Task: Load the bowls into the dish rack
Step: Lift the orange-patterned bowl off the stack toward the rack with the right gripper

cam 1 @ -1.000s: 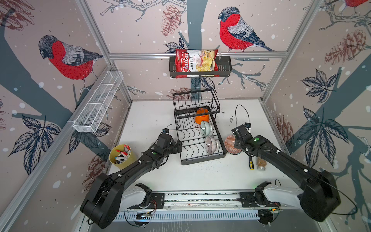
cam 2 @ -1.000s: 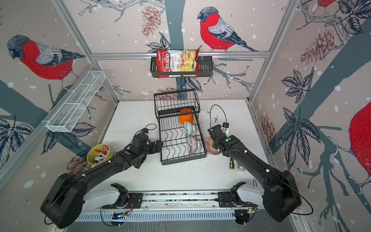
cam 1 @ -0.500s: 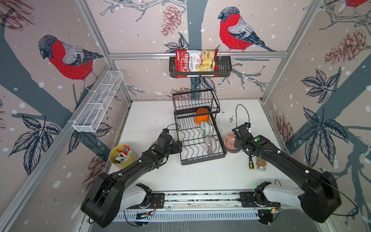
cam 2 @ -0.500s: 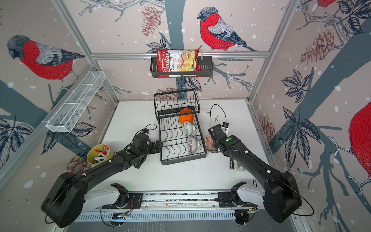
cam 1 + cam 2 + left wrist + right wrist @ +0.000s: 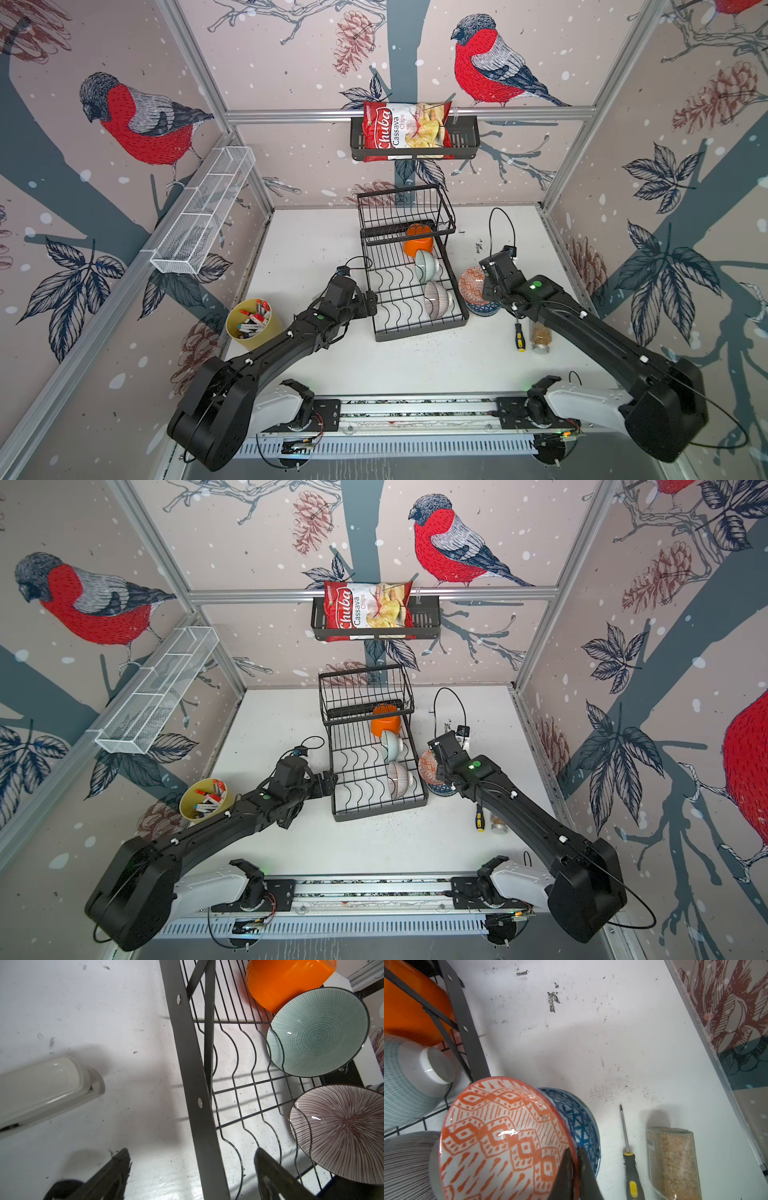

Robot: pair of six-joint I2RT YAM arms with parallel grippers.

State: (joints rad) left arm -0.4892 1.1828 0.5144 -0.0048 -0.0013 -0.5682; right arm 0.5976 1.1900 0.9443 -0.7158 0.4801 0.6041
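The black wire dish rack (image 5: 376, 272) (image 5: 419, 766) stands mid-table and holds three bowls on edge: orange (image 5: 417, 247), pale mint (image 5: 428, 266) and grey-striped (image 5: 436, 299). My right gripper (image 5: 486, 286) (image 5: 574, 1153) is shut on the rim of a red-patterned bowl (image 5: 471, 284) (image 5: 500, 1126). That bowl hangs tilted just right of the rack, over a blue-patterned bowl (image 5: 482, 308) (image 5: 577, 1118) that sits on the table. My left gripper (image 5: 372, 303) (image 5: 192, 1151) is open and empty, its fingers either side of the rack's left frame bar (image 5: 187, 1043).
A screwdriver (image 5: 519, 336) (image 5: 631, 1172) and a spice jar (image 5: 540, 336) lie under my right arm. A yellow cup of pens (image 5: 251, 322) stands left of my left arm. A white mesh trough (image 5: 203, 216) and a shelf basket with a chips bag (image 5: 411, 133) hang on the walls.
The right gripper has closed on the red-patterned bowl's rim, and the bowl has risen and tipped toward the rack. The left arm has not moved.
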